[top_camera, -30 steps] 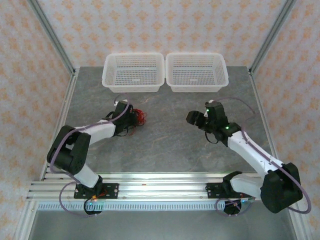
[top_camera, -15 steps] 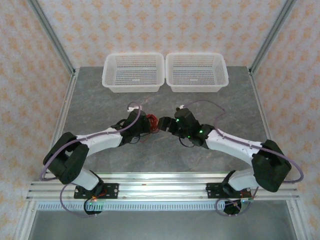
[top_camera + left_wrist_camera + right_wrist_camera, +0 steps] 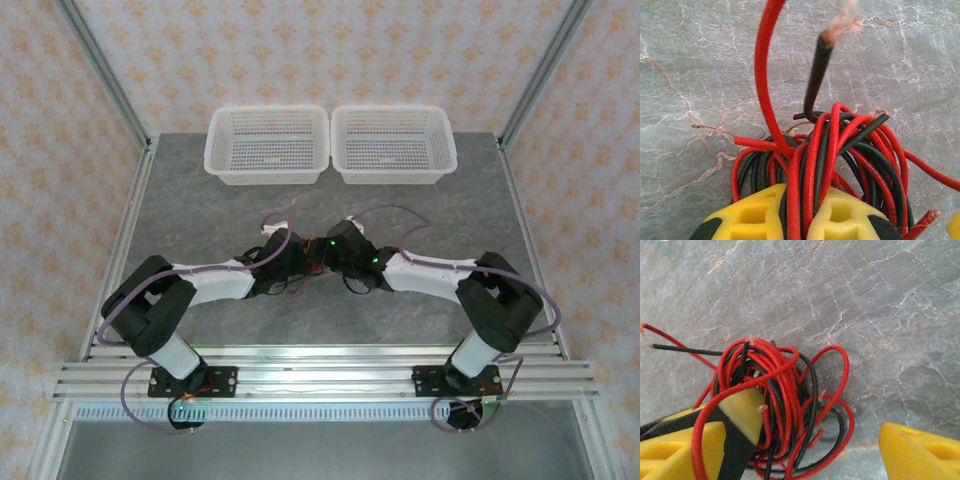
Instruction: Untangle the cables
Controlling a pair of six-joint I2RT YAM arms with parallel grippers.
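Left gripper (image 3: 800, 212) pinches the tangled red and black cables (image 3: 840, 145) near the table's (image 3: 200, 200) middle. The right gripper (image 3: 805, 450) faces it, spread wide at the tangle, both arms reaching inward.

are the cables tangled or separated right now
Tangled: in the left wrist view the red and black cables loop through each other in one bundle, pinched between the fingers of the shut left gripper.

We find cables (image 3: 313, 263) heaped at middle of table (image 3: 200, 220), between grippers: left gripper (image 3: 297, 262) at their 9 o'clock, right gripper (image 3: 329, 256) at 3. Baskets (image 3: 266, 168) side by side at 12 o'clock, along far edge.
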